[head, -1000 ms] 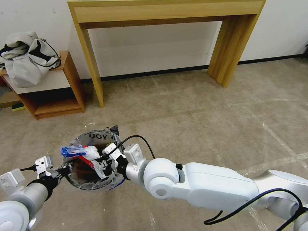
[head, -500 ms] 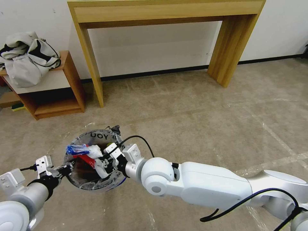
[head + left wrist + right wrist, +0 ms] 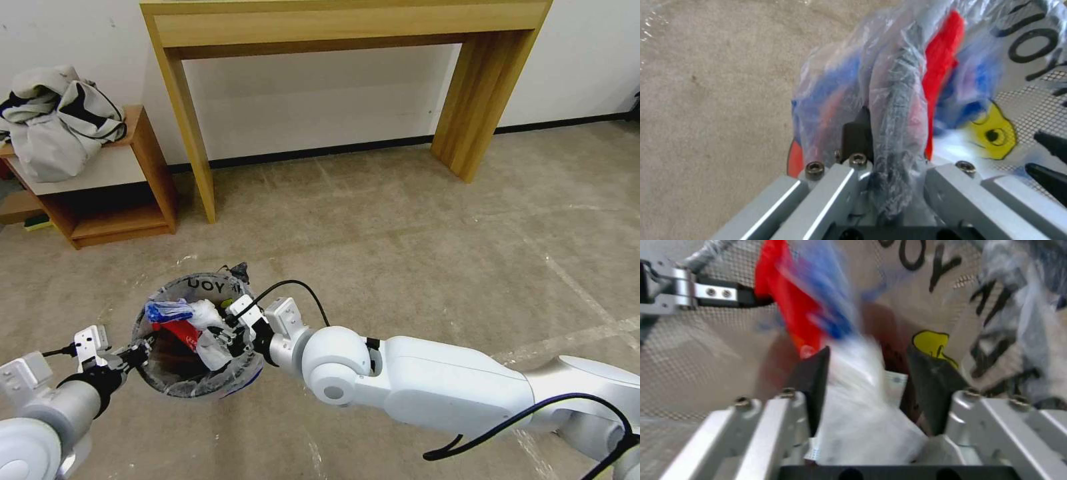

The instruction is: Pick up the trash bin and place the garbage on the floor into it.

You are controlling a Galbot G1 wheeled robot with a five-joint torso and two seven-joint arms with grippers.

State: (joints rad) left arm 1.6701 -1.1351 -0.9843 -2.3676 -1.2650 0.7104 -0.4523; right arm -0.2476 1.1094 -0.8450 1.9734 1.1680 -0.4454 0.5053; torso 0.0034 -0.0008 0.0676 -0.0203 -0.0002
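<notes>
Even, bright indoor light; head view sharp, wrist views partly blurred.

Head view: diffuse illumination, with soft shadows under the wooden table (image 3: pixel 333 40) and inside the low shelf (image 3: pixel 113 200); straight edges bow toward the frame borders. Left wrist view: the clear bag of the trash bin (image 3: pixel 902 83) is soft and out of focus close to the lens. Right wrist view: the garbage (image 3: pixel 858 400) between the fingers is smeared by motion blur, white areas near overexposure.
</notes>
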